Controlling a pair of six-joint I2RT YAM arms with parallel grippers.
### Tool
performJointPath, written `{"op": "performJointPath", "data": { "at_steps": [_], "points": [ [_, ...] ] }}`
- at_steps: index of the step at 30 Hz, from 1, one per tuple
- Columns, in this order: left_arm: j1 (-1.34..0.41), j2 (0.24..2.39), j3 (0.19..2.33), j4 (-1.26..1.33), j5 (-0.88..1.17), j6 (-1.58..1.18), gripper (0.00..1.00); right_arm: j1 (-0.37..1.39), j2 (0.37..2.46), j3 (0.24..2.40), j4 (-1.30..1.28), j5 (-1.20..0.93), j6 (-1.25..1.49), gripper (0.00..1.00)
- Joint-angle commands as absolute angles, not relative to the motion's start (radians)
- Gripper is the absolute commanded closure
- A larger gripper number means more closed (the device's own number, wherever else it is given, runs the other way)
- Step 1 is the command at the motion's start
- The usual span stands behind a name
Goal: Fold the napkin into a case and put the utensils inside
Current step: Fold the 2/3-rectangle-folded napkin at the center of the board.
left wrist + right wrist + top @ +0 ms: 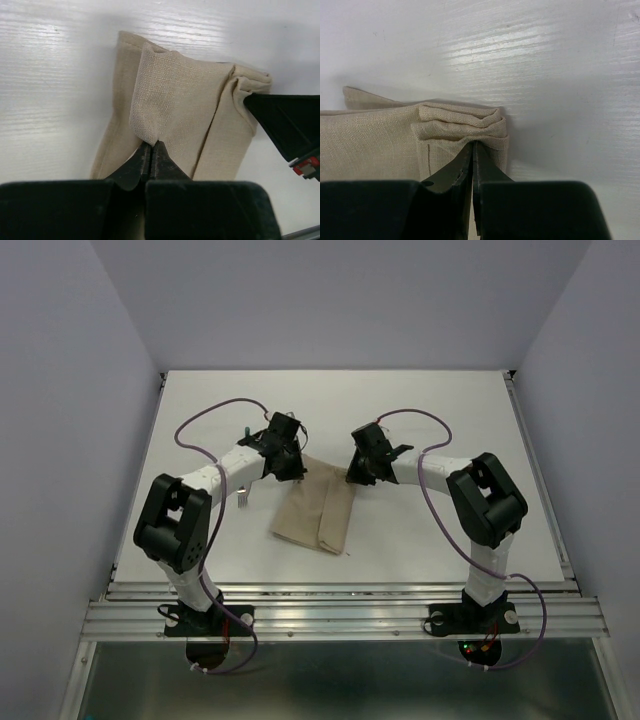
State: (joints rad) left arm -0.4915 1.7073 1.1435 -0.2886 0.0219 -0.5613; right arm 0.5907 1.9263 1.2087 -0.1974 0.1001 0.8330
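The beige napkin [318,510] lies folded into a narrow oblong in the middle of the white table, its far end pulled up. My left gripper [291,468] is shut on the far left corner. In the left wrist view its tips [151,144] pinch a raised fold of the napkin [185,100]. My right gripper [353,476] is shut on the far right corner. The right wrist view shows its tips [473,144] clamped under several stacked layers of the napkin [370,140]. A thin utensil [243,498] pokes out from under the left forearm, mostly hidden.
The right gripper's black finger [285,120] shows at the right of the left wrist view, touching the napkin's corner. The white table [450,410] ends in a metal rail [340,612] at the near edge. Grey walls stand on three sides.
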Motion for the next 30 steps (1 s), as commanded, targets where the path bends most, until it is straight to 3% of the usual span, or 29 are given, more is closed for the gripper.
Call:
{"op": "performJointPath", "data": {
  "at_steps": [1, 15, 22, 25, 26, 27, 28, 30],
  "points": [
    [-0.514, 1.638, 1.190, -0.318, 0.032, -0.551, 1.00, 0.597, 1.963, 1.193, -0.252, 0.123, 0.833, 0.93],
    [-0.640, 1.723, 1.281, -0.287, 0.089, -0.603, 1.00, 0.597, 1.965, 1.175, -0.218, 0.088, 0.857, 0.94],
    [-0.644, 1.738, 1.324, -0.388, -0.038, -0.603, 0.98, 0.597, 1.959, 1.163, -0.202, 0.075, 0.845, 0.94],
    [-0.618, 1.714, 1.324, -0.432, -0.084, -0.601, 0.78, 0.597, 1.951, 1.161, -0.202, 0.075, 0.818, 0.93],
    [-0.605, 1.704, 1.318, -0.431, -0.084, -0.600, 0.68, 0.597, 1.950, 1.163, -0.201, 0.074, 0.810, 0.93],
    [-0.569, 1.692, 1.299, -0.426, -0.083, -0.597, 0.45, 0.597, 1.948, 1.163, -0.199, 0.063, 0.790, 0.93],
    [-0.549, 1.675, 1.290, -0.416, -0.078, -0.591, 0.36, 0.597, 1.948, 1.164, -0.196, 0.058, 0.779, 0.93],
    [-0.499, 1.671, 1.279, -0.420, -0.069, -0.571, 0.28, 0.597, 1.951, 1.173, -0.196, 0.042, 0.755, 0.92]
  ]
}}
